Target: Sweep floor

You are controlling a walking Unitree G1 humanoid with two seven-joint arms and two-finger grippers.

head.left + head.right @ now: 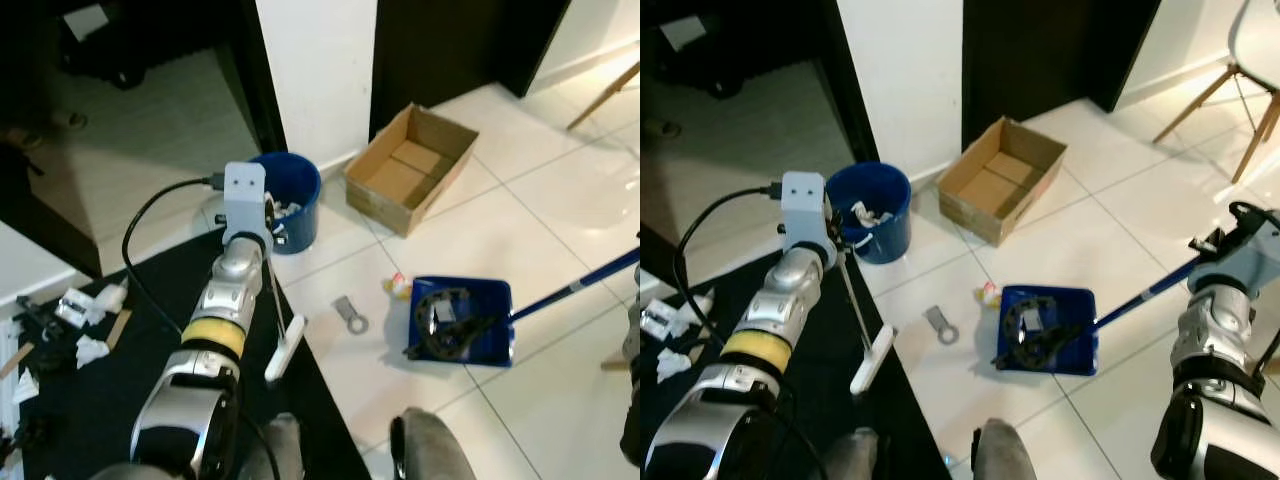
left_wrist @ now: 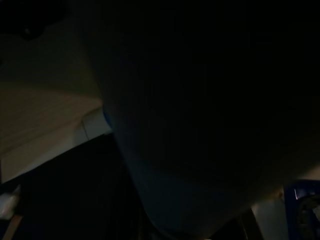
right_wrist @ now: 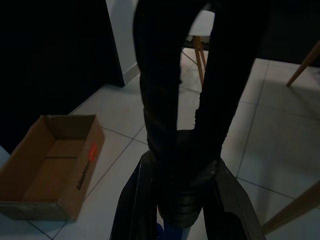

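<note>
While our right gripper [image 3: 186, 150] clenches the dustpan [image 1: 1048, 330] handle, already loaded at 5 o'clock of the bin [image 1: 869, 211], scraps [image 1: 940, 324] remain; left gripper clenches a white brush.

Bucket [image 1: 868, 212] left of cardboard box [image 1: 1002, 178], both by wall; dustpan [image 1: 1048, 330] on floor nearer robot, tag [image 1: 940, 324] to its left, chair [image 1: 1252, 70] far right.
</note>
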